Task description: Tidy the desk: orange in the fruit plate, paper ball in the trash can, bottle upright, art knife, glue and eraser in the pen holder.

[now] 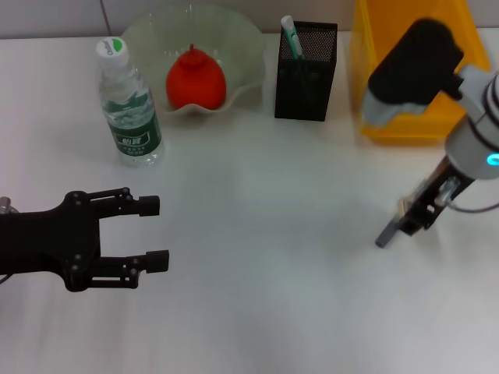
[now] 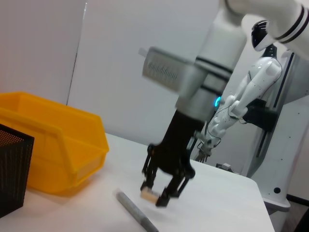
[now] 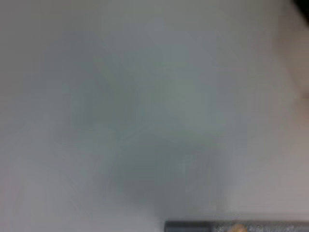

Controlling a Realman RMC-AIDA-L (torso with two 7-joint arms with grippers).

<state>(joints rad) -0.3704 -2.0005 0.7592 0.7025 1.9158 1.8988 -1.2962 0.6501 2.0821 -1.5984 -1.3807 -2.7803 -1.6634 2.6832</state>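
- White desk [image 1: 257, 312], right edge: my right gripper [image 2: 157, 197] has closed on the eraser [image 2: 148, 195]; the glue [image 2: 136, 211] lies just beside, slanting.
- My left gripper [image 1: 148, 232] idles open, far left.

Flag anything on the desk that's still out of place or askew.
Two items are still out of place on the desk: the glue, flat on its side, and the eraser, between the right gripper's fingers. Both belong in the pen holder. The bottle stands upright, the orange sits in the fruit plate.
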